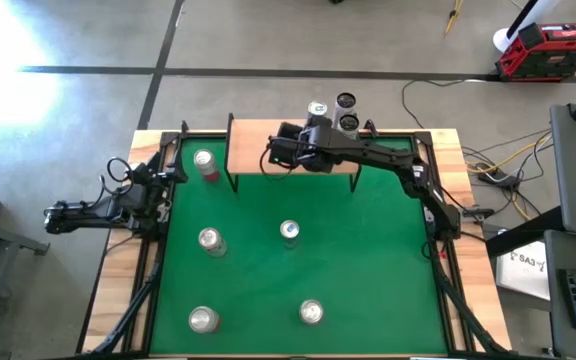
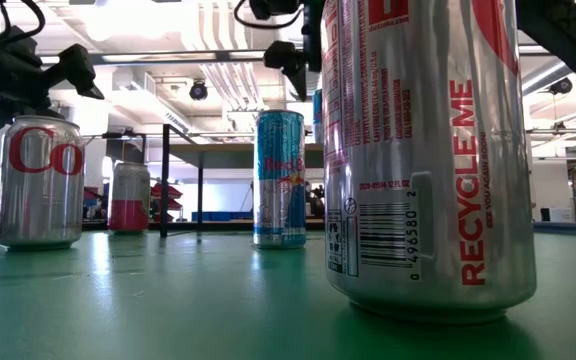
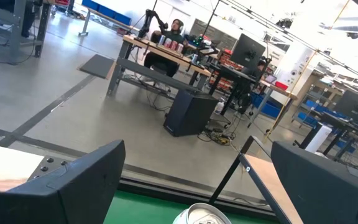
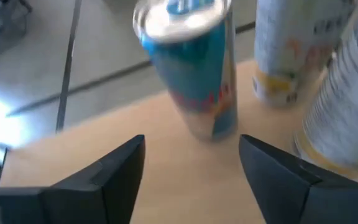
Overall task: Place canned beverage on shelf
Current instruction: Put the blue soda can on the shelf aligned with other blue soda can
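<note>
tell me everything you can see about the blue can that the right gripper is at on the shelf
The blue can is a slim one with a silver top and red lettering, looking like metal. It stands on the light wooden shelf, toward the far edge, tilted in the wrist view. Two paler cans stand close beside it. The right gripper sits just short of it, fingers apart and not touching, so the can appears released.

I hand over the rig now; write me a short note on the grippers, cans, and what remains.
Right gripper: open over the shelf, blue can just ahead, not held.
Left gripper: open, waiting at the table's left edge.
Done: three cans stand at the shelf's far right.
Left: five cans on the green mat, one beside the shelf's left end.
</note>
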